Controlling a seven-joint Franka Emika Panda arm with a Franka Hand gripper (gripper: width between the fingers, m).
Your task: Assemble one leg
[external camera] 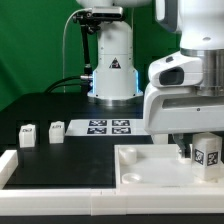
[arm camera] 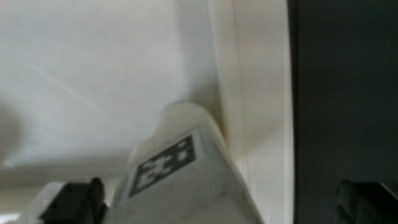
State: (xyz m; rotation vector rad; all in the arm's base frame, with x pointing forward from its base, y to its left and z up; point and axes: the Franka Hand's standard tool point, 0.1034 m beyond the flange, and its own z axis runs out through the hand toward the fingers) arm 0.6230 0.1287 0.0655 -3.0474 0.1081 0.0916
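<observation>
One leg (external camera: 208, 153), a small white block with a black-and-white tag, stands at the near right corner of the large white tray-like part (external camera: 150, 160). My gripper (external camera: 192, 150) is down over it. In the wrist view the leg (arm camera: 178, 165) lies between the two dark fingertips (arm camera: 75, 202), with a gap on each side. The gripper (arm camera: 219, 205) is open and grips nothing. The white part (arm camera: 107, 70) fills the wrist view behind the leg. Two more legs (external camera: 27, 135) stand in a row at the exterior view's left.
The marker board (external camera: 108, 126) lies on the black table in front of the robot base (external camera: 112, 70). A white ledge (external camera: 60, 175) runs along the table's front edge. In the wrist view, the dark table (arm camera: 347, 90) shows past the white part's edge.
</observation>
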